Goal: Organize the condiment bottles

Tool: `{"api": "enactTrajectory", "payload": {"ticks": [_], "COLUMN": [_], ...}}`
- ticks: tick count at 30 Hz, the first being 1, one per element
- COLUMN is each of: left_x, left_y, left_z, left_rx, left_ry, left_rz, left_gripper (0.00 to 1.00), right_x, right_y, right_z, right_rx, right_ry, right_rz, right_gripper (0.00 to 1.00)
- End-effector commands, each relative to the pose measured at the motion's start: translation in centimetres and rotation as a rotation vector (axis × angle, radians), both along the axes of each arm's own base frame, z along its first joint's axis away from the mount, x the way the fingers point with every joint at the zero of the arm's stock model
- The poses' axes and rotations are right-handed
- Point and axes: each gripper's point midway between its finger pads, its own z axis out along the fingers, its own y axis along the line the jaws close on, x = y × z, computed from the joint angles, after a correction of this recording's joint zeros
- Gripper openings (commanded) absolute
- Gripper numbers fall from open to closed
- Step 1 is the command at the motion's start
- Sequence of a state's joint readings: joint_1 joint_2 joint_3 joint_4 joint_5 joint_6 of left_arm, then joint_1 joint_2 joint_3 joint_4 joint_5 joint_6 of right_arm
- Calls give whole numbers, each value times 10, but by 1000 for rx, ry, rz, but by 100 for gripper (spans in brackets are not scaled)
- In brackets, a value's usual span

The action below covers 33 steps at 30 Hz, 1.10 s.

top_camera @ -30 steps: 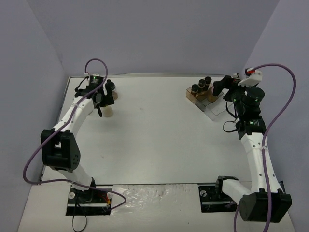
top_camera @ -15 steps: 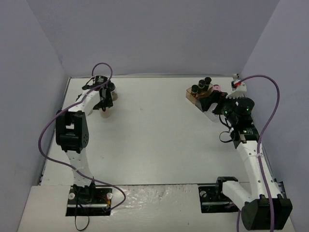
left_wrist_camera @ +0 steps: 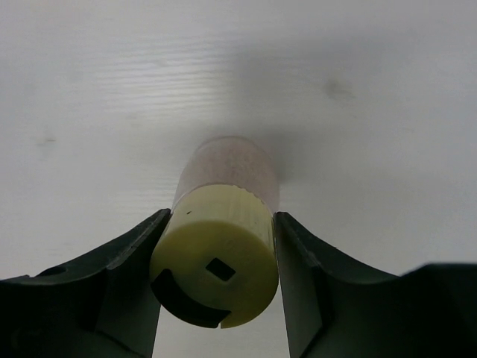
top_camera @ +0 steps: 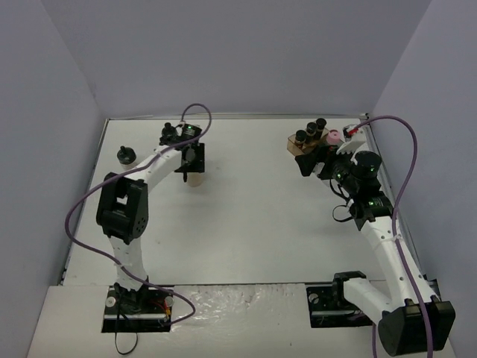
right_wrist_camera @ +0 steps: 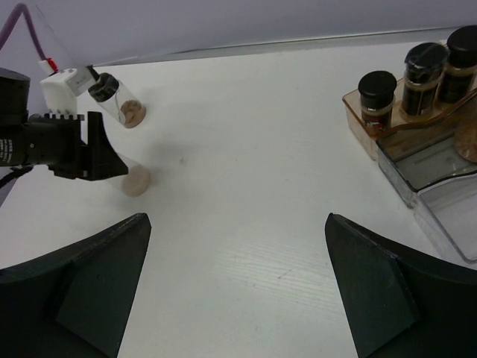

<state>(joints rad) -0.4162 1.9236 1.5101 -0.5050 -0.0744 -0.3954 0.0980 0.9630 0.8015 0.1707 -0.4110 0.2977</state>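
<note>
Yellow-capped jar (left_wrist_camera: 215, 272), base out of sight, gripped by left end effector (left_wrist_camera: 221, 218); right end effector (right_wrist_camera: 237, 221) spread wide

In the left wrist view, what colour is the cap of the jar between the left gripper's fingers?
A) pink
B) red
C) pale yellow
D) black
C: the left wrist view shows the left gripper clamping a jar by its cap, which is pale yellow.

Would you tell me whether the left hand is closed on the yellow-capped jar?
Closed: both fingers of the left hand touch opposite sides of the yellow-capped jar, with no gap showing.
</note>
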Motion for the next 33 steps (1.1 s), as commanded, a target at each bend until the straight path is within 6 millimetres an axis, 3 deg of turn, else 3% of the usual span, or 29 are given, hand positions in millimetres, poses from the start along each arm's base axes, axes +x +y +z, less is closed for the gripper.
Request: {"api": "enactTrajectory", "payload": {"ticks": [1, 4, 7, 12, 16, 21, 24, 27, 32, 33], "left_x": [-35, -56, -78, -85, -80, -78, -78, -73, -83, -88], "left_y": [-100, -136, -163, -171, -170, -161, -131, -79, 2, 17], "left_z": [29, 29, 24, 33, 68, 123, 168, 205, 217, 210], "left_rx": [-88, -96, -87, -91, -110, -153, -197, -240, -218, -202], "left_ry": [-52, -53, -39, -54, -124, -220, -305, -384, -434, -428], "left_rz": [-242, -337, -415, -433, -427, -416, -348, -238, -109, -84], "left_gripper": [26, 29, 39, 81, 97, 97, 97, 97, 97, 97], "right_x": [2, -5, -10, -17, -18, -16, -14, -11, -14, -15], "right_y": [2, 1, 0, -4, -3, 2, 11, 37, 101, 113], "right_z": [6, -1, -8, -11, -11, -8, -12, -28, -62, -68], "right_rx": [-2, -25, -38, -58, -70, -79, -103, -135, -288, -321], "right_ry": [-47, -32, -20, -21, -18, -22, -15, 30, 69, 74], "right_rz": [1, 6, 9, -1, 8, 27, 66, 149, 330, 366], "right_gripper": [100, 100, 100, 100, 100, 100, 100, 100, 100, 100]}}
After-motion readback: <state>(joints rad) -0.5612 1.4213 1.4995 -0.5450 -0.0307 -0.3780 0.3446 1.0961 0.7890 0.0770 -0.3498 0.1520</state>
